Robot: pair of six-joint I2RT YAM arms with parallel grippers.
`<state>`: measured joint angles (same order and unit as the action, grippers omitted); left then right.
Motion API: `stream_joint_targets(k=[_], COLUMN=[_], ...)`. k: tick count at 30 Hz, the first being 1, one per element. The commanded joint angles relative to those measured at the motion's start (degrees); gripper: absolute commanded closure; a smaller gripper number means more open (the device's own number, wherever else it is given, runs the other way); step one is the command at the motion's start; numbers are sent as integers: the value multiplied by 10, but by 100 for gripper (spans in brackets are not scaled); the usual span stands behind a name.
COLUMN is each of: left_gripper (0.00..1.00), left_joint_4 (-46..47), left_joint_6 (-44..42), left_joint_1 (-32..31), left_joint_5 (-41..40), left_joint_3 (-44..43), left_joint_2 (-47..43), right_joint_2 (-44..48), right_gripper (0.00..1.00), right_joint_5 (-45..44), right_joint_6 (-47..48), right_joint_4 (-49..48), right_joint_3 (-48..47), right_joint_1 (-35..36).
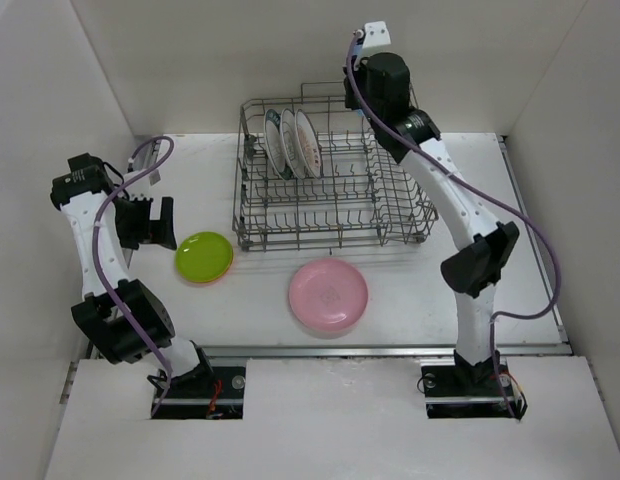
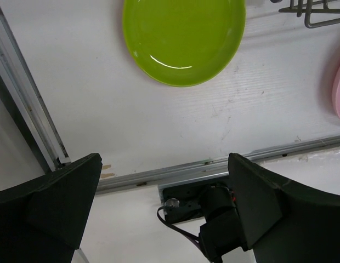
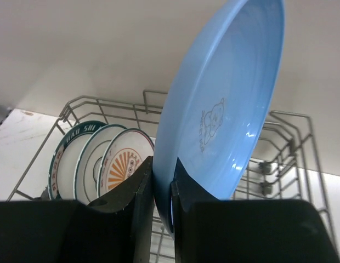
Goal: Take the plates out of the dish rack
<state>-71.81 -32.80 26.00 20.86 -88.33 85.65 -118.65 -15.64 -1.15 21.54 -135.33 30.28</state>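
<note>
- Blue plate (image 3: 225,109) is standing on edge over the back right part of the dish rack (image 1: 390,215), tilted, with its hollow face turned toward the wrist camera. I cannot tell whether its lower edge is clear of the tines.
- It is looking like glossy moulded plastic: probably light and stiff, but slick. The thin rim is the only real place to take hold. Gripped near one edge like this, the broad disc is likely to swing or slip if moved fast.
- Right gripper (image 3: 163,183) is pinching that rim low down, one finger on each face, with the jaws nearly together on the plate's thickness.
- Three white plates (image 1: 290,143) with patterned rims are waiting upright in the rack's back left slots, close together. They are probably ceramic, so heavier and liable to chip against the wire.
- Pink plate (image 1: 328,293) is lying flat on the table (image 1: 470,170) just in front of the rack. Lime-green plate (image 1: 204,255) is lying flat off the rack's front left corner.
- Left gripper (image 2: 163,164) is hanging left of the rack, near the green plate, with jaws spread wide, holding and touching nothing.
</note>
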Motion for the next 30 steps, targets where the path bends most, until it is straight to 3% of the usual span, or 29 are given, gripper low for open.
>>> stream_joint_targets(k=[1, 6, 9, 15, 18, 19, 25, 30], left_gripper=[0, 0, 0, 0, 0, 0, 0, 0], left_joint_4=[-28, -28, -17, -17, -17, -23, -34, -34], left_joint_6=[2, 2, 2, 2, 2, 2, -9, -14], left_joint_1=[0, 0, 0, 0, 0, 0, 0, 0], left_joint_5=[17, 17, 12, 24, 39, 39, 33, 22], left_joint_3=[-31, -31, -31, -36, -36, -36, -30, -13], left_joint_2=[1, -4, -9, -9, -14, -14, -43, -63], right_joint_2=[70, 229, 261, 222, 142, 119, 39, 25], right_gripper=[100, 100, 100, 100, 100, 100, 100, 100], right_joint_5=[-80, -192, -284, -366, -381, -388, -283, -303], right_joint_6=[68, 100, 52, -205, -357, -366, -396, -423], right_joint_4=[-25, -3, 96, 374, 540, 577, 577, 552], right_joint_3=[35, 257, 319, 315, 268, 257, 242, 309], right_joint_1=[57, 198, 272, 419, 479, 491, 524, 504])
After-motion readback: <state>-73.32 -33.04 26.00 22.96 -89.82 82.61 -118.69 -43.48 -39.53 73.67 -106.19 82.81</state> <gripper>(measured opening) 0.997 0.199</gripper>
